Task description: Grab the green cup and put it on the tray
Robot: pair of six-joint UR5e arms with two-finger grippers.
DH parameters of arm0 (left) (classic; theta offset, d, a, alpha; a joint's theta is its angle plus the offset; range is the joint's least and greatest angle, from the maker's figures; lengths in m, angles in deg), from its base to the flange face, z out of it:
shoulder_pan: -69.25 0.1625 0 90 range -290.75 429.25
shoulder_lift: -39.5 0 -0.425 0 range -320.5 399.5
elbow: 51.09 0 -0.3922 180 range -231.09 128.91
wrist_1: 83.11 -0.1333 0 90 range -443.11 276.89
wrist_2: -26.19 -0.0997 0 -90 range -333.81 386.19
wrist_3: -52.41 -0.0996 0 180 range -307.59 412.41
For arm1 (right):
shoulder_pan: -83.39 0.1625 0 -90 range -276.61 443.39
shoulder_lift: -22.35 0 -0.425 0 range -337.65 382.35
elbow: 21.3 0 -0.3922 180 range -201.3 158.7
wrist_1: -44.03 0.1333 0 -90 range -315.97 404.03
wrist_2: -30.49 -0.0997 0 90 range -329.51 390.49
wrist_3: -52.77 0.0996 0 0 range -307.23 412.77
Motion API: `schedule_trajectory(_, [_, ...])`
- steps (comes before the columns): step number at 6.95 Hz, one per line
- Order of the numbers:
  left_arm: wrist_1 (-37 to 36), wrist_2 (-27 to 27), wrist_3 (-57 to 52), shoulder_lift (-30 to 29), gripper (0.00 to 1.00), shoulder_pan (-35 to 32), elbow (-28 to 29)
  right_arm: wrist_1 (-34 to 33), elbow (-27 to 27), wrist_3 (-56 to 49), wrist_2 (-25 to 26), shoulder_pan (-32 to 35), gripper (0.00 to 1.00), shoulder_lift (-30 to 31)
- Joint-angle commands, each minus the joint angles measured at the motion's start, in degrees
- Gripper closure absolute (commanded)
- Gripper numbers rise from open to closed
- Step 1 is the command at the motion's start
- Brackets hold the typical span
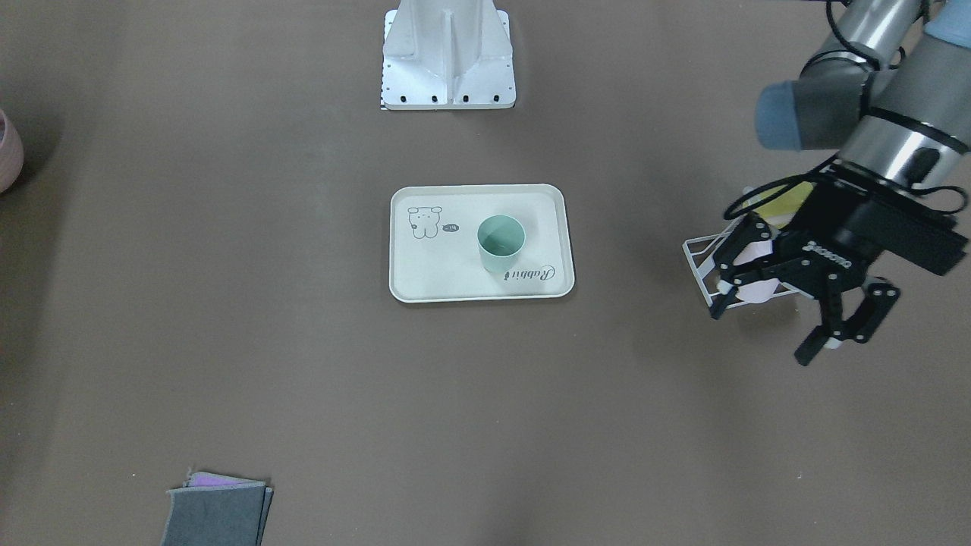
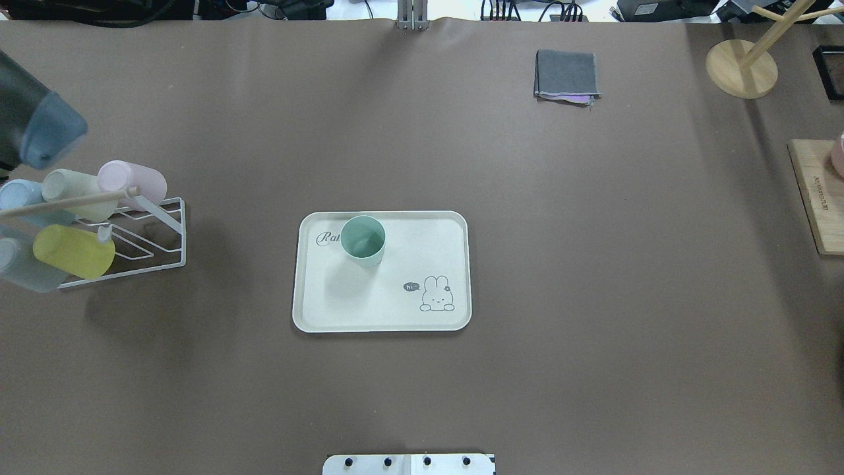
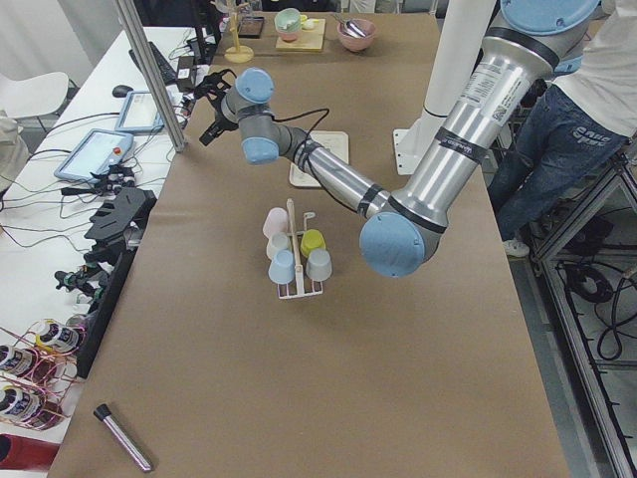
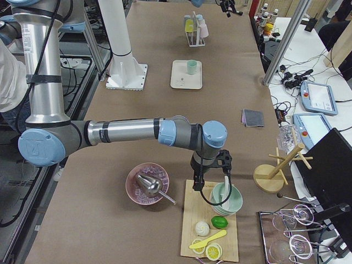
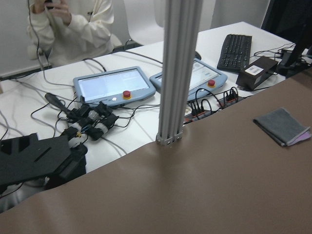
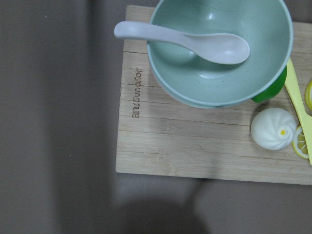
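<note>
1. Exterior front-facing: a brown tabletop (image 1: 227, 303) is seen, bare over most of its width; the tray (image 1: 447, 284) lies at its middle, well apart from every edge; the green cup (image 1: 501, 243) stands upright on the tray, beside the "Rabbit" script; the left end effector (image 1: 762, 330) is held over a white wire rack (image 1: 699, 262), well apart from the tray, its fingers spread wide and nothing gripped.
2. Overhead exterior: open tabletop surrounds the tray (image 2: 369, 303) on all sides; part of the script is covered by the green cup (image 2: 362, 241); a folded grey cloth (image 2: 567, 74) lies near the far edge.
3. Exterior left: the rack (image 3: 296, 254), loaded with cups, stands mid-table.
4. Exterior right: the right end effector (image 4: 212, 184) is held over a pale green bowl (image 4: 227, 199) on a wooden board (image 4: 212, 234); it is released.
5. Left wrist-mounted: the tabletop's edge and an aluminium post (image 5: 178, 73) are shown.
6. Right wrist-mounted: a white spoon (image 6: 195, 41) lies in the bowl.
</note>
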Motion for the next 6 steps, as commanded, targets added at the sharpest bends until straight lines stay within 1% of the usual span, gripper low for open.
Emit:
schedule_trajectory(1, [-13.09,13.04,-0.56,1.78,0.02,-8.61,0.07,0.26,0.17,-0.03,0.1,0.01,0.0,0.01])
schedule_trajectory(2, [-20.65,16.85,-0.65,1.7,0.02,-13.62,-1.06,0.35,0.6,-0.03,0.88,0.01,0.0,-0.07])
schedule_trajectory(3, [-24.29,16.89,-0.65,2.74,0.02,-15.93,-1.33,0.35,1.39,0.41,0.89,0.01,0.0,-0.07])
schedule_trajectory(4, [-30.59,16.8,-0.73,3.27,0.02,-19.17,-1.33,0.44,2.35,0.5,0.8,0.01,0.0,-0.07])
schedule_trajectory(5, [-35.0,16.8,-6.74,3.89,0.02,-21.55,-1.07,0.44,3.41,0.59,0.54,0.01,0.0,-0.16])
schedule_trajectory(6, [-40.18,16.63,-17.85,4.59,0.02,-25.23,1.28,0.09,3.59,0.5,0.19,0.01,0.0,-0.16])
